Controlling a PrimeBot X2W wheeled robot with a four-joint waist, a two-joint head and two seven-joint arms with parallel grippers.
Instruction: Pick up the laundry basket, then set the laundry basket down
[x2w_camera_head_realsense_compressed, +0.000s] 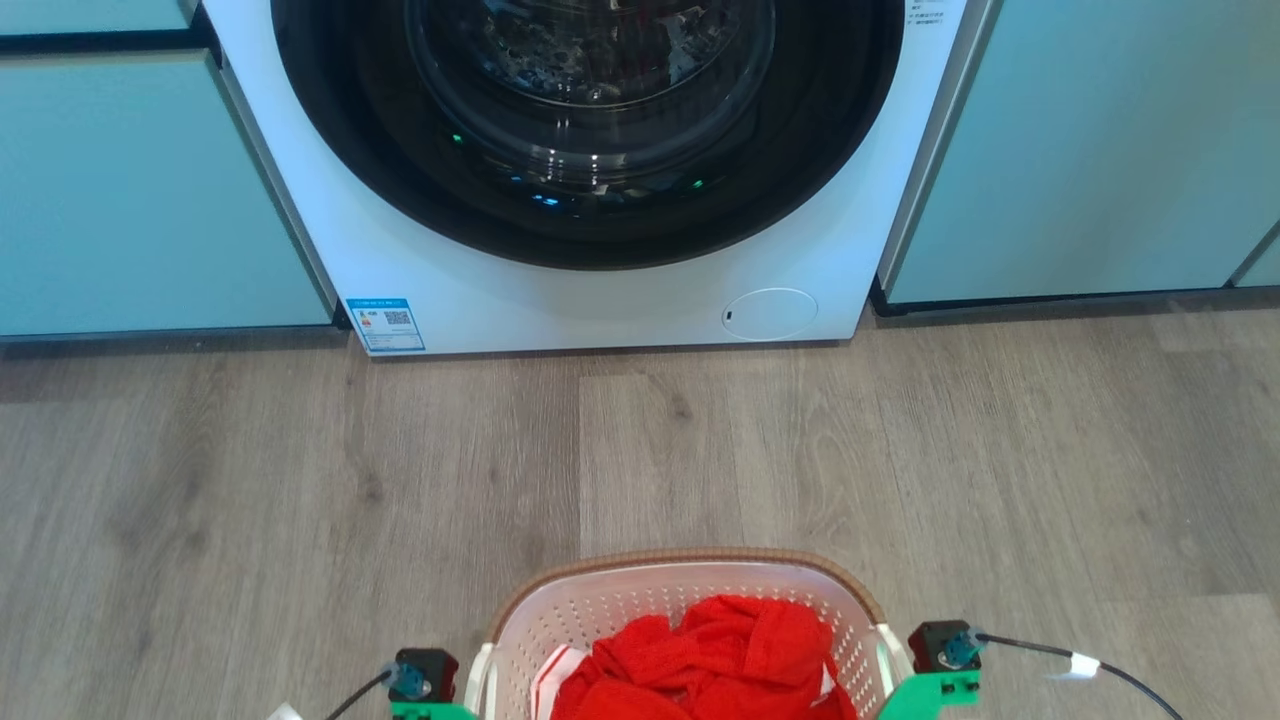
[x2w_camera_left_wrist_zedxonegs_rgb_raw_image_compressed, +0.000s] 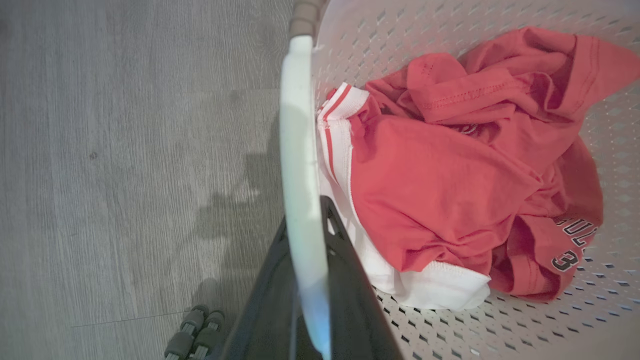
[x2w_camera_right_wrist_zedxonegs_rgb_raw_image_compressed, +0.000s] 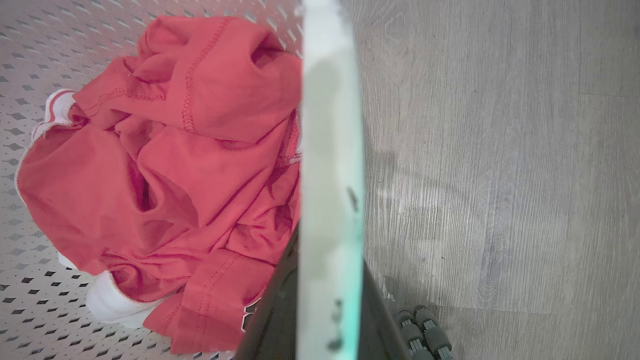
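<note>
a white perforated plastic laundry basket with brown woven-look rim holds crumpled red cloth; beyond it grey wood-grain floor and a white front-loading washing machine.

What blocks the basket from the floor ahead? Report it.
Nothing visible does. The left gripper and the right gripper are each shut on one of the handles of the laundry basket. Nothing stands on the wooden floor between it and the washing machine; the floor beneath it is hidden.

Left fingers: black, smooth, tapering to a narrow tip.
Right fingers: the same dark wedge shape.
Wrist blocks: small black boxes with round teal plugs.
Brackets: bright green.
Cables: thin, black, with a white tag.
</note>
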